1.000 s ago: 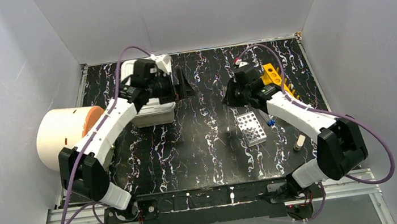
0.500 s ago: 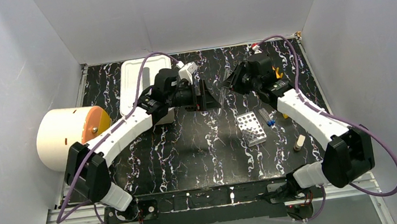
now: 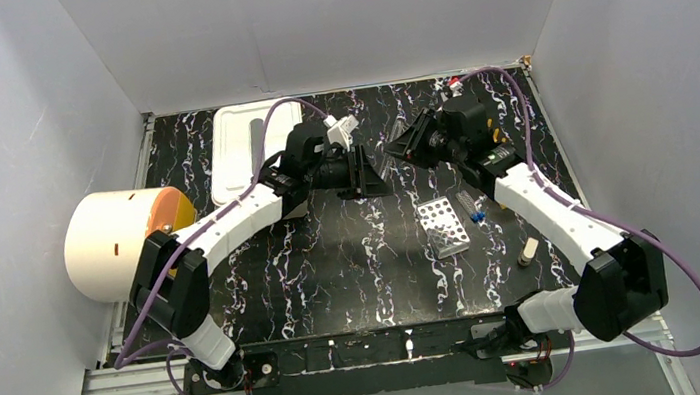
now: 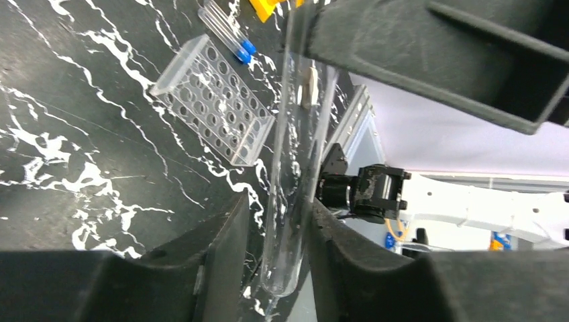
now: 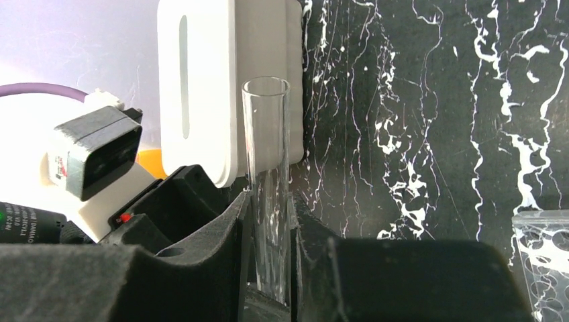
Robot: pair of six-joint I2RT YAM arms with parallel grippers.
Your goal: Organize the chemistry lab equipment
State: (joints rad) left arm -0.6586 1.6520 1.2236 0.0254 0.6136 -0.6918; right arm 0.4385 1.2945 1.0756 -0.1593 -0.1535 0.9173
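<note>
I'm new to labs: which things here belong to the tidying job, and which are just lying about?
Belongs to the job: glass test tube, clear holed rack, blue-capped vials.
Just lying about: big cream cylinder, white tray.

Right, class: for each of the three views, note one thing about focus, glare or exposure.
Top external: even, soft light, the table sharp throughout, no hard shadows. Left wrist: the fingers near the lens are dark and soft, and the tube catches thin highlights. Right wrist: the upper left corner is washed out to white, the tube is crisp, the fingers blurred.
</note>
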